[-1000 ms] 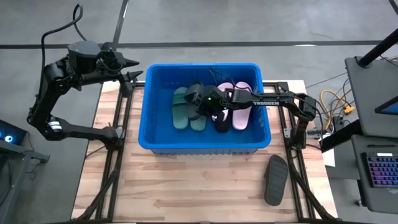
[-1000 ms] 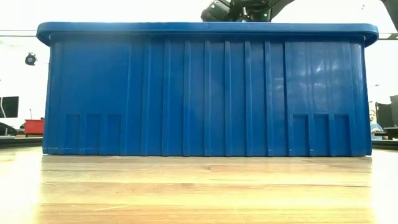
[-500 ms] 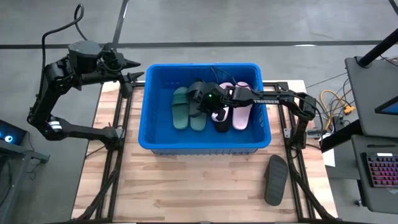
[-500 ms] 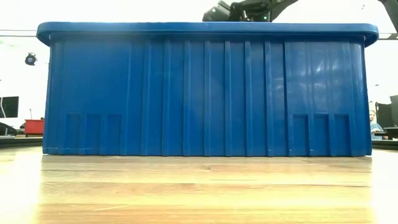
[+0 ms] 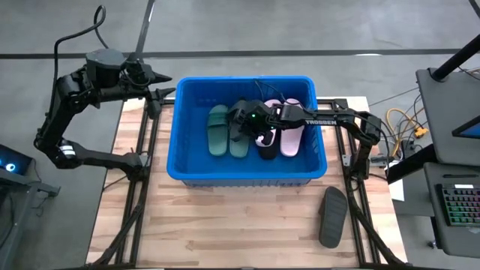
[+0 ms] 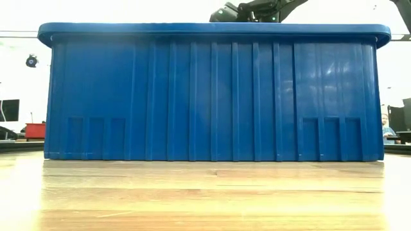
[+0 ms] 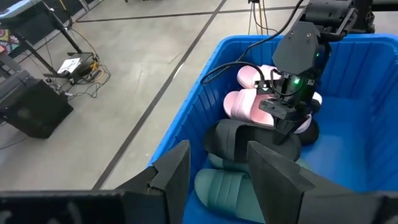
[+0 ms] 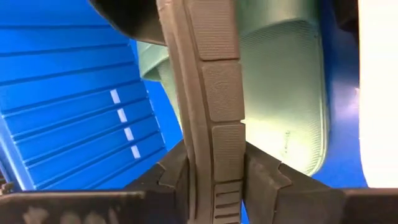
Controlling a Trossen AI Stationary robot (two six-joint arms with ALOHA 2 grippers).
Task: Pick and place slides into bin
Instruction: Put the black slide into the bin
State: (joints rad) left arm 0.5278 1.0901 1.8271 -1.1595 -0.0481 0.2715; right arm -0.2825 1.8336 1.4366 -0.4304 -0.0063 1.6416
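Note:
The blue bin (image 5: 244,79) stands mid-table and fills the low view (image 6: 212,96). In it lie two dark green slides (image 5: 217,131), a black one (image 5: 268,148) and two pale pink ones (image 5: 292,136). My right gripper (image 5: 244,129) is down inside the bin, opening around a charcoal slide (image 5: 238,114), above the green slides (image 8: 283,93). Another charcoal slide (image 5: 333,217) lies flat on the table near the right front. My left gripper (image 5: 166,91) is open and empty, raised beyond the bin's far left corner (image 7: 186,118). My right gripper pinches the charcoal slide's ribbed sole edge (image 8: 214,155) between its two fingers (image 8: 174,174). The fingers come from above, pointing down into the bin. The slide stands on edge in the hold, above the green slides. Whether its lower part touches them, I cannot tell.
The bin's tall walls surround my right gripper. Bare wooden table (image 5: 225,225) lies in front of the bin. A desk with a keyboard (image 5: 457,206) stands off the table's right edge, and cables (image 5: 409,124) lie by the right arm's base.
My right gripper has shifted a little toward the bin's far wall with the charcoal slide and is opening around it.

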